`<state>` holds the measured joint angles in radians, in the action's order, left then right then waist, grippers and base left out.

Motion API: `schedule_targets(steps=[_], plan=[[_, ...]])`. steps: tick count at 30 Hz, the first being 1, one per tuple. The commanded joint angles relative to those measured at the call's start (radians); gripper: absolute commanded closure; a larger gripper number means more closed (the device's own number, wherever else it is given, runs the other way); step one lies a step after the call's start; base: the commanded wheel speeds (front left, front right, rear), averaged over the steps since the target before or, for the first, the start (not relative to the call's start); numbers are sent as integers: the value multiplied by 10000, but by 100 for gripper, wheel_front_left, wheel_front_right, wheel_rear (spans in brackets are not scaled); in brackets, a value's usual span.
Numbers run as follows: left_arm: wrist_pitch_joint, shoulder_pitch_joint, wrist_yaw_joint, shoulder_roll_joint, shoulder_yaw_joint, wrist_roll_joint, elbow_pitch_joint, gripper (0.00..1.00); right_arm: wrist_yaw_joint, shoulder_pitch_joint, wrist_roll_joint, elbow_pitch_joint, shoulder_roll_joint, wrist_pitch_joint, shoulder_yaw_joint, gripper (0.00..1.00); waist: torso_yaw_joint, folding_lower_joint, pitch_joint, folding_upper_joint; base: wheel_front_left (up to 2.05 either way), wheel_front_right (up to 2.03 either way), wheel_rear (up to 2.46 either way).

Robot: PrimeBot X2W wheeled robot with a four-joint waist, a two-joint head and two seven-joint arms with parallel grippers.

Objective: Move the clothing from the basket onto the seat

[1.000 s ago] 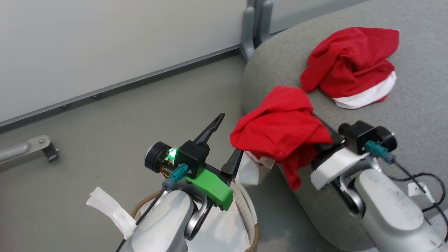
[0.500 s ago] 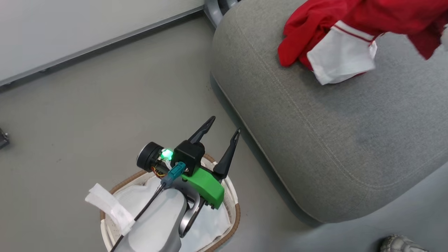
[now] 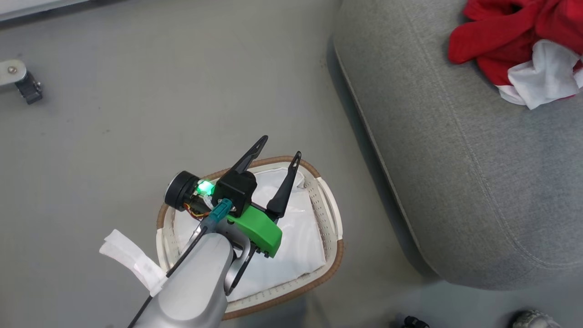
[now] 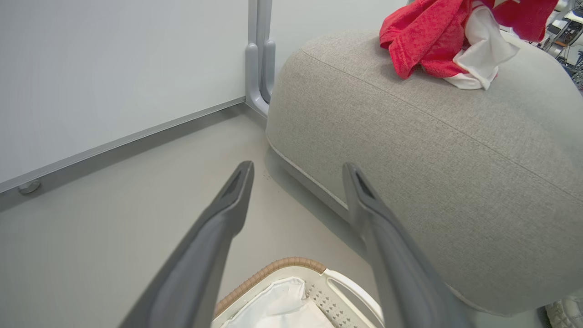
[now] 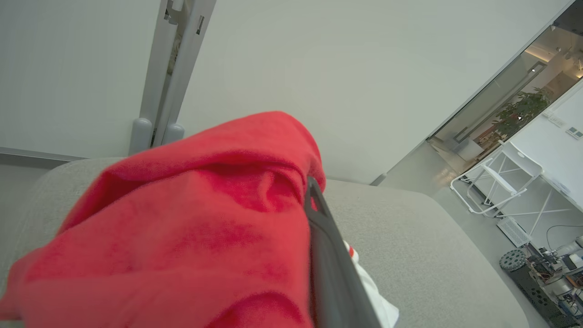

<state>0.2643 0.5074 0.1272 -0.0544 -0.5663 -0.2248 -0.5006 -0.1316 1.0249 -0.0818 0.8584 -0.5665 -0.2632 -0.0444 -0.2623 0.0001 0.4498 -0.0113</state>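
**Red heap on seat; R fingers half buried**

L end effector [image 3: 280, 146] hangs released, fingers spread wide, above the basket [image 3: 329, 214], w/ a white liner [image 3: 291, 246] inside. L forearm hides part of the basket's near rim. Clothing [image 3: 496, 36] lies heaped on the seat [image 3: 455, 182], cut off at head view's top-right corner. R end effector [image 5: 313, 200] is clenched on red clothing; the fabric covers one finger.

Head view steep down on basket [image 3: 325, 205] and seat [image 3: 455, 159] edge, left wrist view low above basket — same seat ahead, right wrist view close against clothing [image 5: 182, 228]
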Motion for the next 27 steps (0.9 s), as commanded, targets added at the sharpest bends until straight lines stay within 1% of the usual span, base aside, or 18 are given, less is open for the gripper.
schedule_targets(steps=[1, 7, 10, 14, 21, 27], plan=[[0, 100, 26, -64, 70, 126, -33, 0, 18, -405, 32, 114, 119, -21, 308, 0, 559, -1, 548, 113, 0, 0, 0], [0, -143, 35, -85, 436, 143, -134, 0, 18, -1741, 219, -230, 664, -21, 1383, 0, 369, -1, 295, 113, 0, 0, 0], [0, -304, 37, -90, 654, 159, -197, 0, 16, -2464, 285, -626, 917, -21, 1606, 0, 232, -1, 43, 113, 0, 0, 0], [0, -538, 40, -74, 961, 174, -271, 0, 18, -3599, 189, -1271, 1084, -21, 1878, 0, 57, -1, -367, 113, 0, 0, 0], [0, -1155, 1, -37, 1678, 123, -381, 0, 16, -5633, -45, -2188, 1439, -21, 1960, 0, -14, -1, -1145, 113, 0, 0, 0], [0, -1736, -87, 0, 2240, 37, -404, 0, 16, -6962, -408, -2834, 2018, -21, 1632, 0, 328, -1, -1680, 113, 0, 0, 0]])
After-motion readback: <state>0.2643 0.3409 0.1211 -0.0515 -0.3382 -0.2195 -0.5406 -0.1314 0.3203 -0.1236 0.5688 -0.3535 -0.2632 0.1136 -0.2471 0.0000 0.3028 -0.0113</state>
